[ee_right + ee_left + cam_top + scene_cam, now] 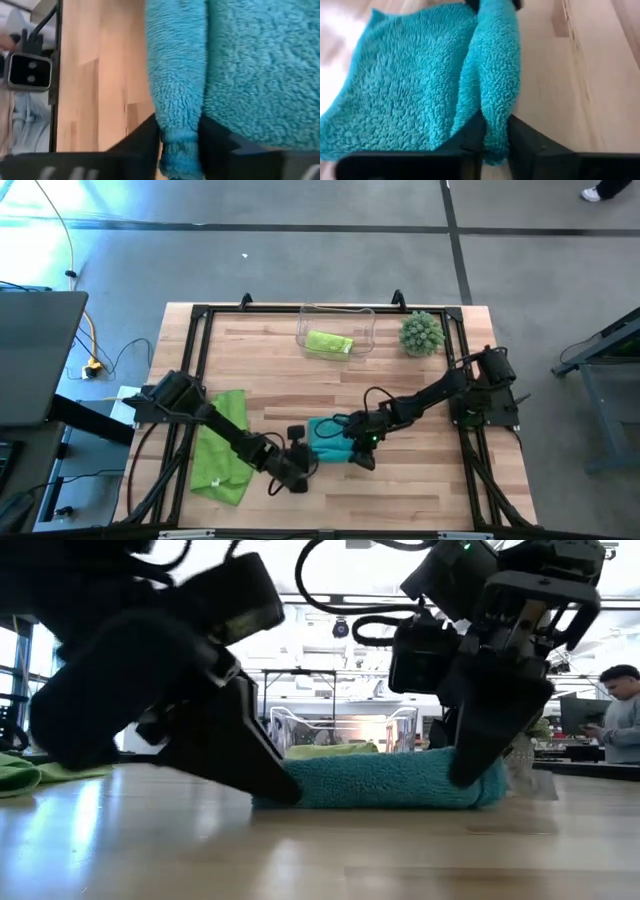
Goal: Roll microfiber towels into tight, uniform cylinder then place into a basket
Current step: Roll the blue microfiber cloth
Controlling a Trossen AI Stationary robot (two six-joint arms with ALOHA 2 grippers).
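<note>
Two grippers: I have both down on the teal towel (328, 439), one at each end of its rolled edge, near the front middle of the table (400, 380).
Left gripper (495, 140): my fingers pinch the end of the roll between them, narrow, with cloth filling the gap.
Right gripper (180, 145): I see the other end of the roll caught between its fingers, also narrow.
Teal towel: partly rolled; the rolled edge lies along the wood and a flat part spreads beside it.
Basket (336, 314): at the back middle of the table, with one rolled green towel (329, 343) inside.
Flat green towel (222, 448): spread out at the left front, under my left arm.
Plant ball (421, 332): just right of the basket.
Person (622, 712): in the room behind, at the far right of the low view.
</note>
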